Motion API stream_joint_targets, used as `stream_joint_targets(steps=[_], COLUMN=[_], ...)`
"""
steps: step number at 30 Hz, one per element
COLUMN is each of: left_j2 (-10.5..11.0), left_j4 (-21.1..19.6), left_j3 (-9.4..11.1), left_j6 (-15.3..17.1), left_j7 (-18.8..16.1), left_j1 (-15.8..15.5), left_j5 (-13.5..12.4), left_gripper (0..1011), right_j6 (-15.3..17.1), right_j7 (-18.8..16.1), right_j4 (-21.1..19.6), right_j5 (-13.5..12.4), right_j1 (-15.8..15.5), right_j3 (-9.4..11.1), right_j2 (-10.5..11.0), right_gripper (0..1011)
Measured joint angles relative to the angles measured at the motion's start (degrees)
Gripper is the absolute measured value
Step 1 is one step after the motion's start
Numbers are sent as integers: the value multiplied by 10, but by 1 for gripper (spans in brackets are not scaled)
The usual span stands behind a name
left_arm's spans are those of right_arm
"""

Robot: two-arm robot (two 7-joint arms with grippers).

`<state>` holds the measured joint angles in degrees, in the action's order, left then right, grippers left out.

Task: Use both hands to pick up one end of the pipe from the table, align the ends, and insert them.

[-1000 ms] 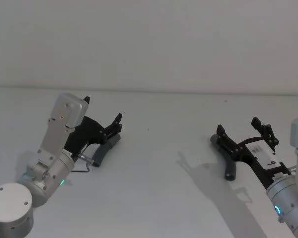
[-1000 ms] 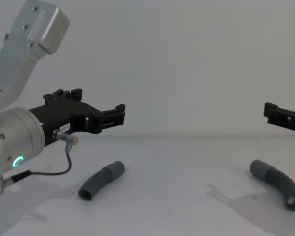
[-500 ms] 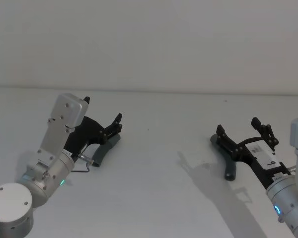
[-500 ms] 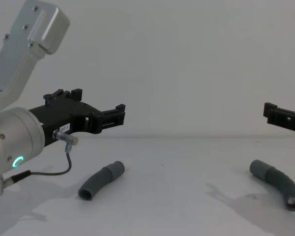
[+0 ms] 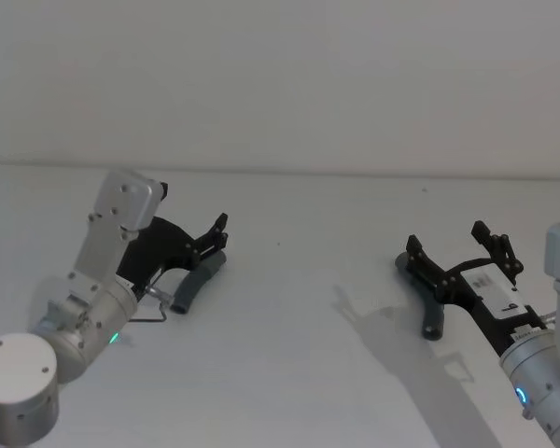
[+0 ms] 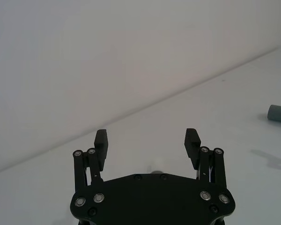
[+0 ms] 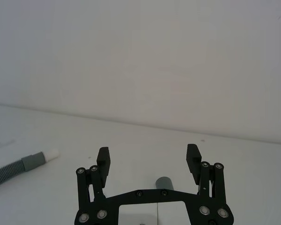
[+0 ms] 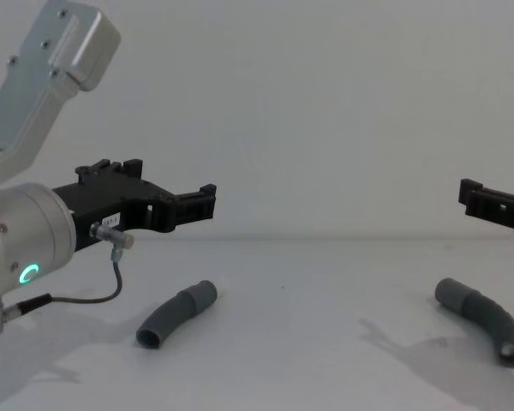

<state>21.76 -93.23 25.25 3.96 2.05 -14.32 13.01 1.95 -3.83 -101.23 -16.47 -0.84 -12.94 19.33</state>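
White desk (image 8: 308, 360), plain wall (image 8: 325, 111). Left hose (image 8: 176, 314) and right hose (image 8: 484, 318): curved, grey. Left tool (image 6: 146, 138) and right tool (image 7: 147, 153) spread wide, empty.

pale wall (image 5: 280, 75), plain, at bk

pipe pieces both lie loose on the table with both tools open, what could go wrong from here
1. The curved left piece and right piece lie loose on the table; a closing left tool or right tool could roll or nudge them.
2. Gripped too near its cuff, the right piece may leave little end free.
3. The curves may make the ends meet at an angle.
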Motion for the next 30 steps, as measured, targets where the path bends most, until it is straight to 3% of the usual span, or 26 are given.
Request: stream_joint_targets(steps=[15, 30], left_j2=[5, 11], left_j4=[15, 55], left_j3=[-16, -14], left_j6=[107, 185], left_j7=[53, 108], left_j1=[-41, -87], left_j5=[47, 68], left_gripper=[1001, 1000], right_j6=[0, 0], right_j7=[0, 0], right_j4=[0, 0], right_j5=[0, 0], right_j1=[0, 0], right_j3=[0, 0], right_j2=[0, 0], right_gripper=[1001, 1001])
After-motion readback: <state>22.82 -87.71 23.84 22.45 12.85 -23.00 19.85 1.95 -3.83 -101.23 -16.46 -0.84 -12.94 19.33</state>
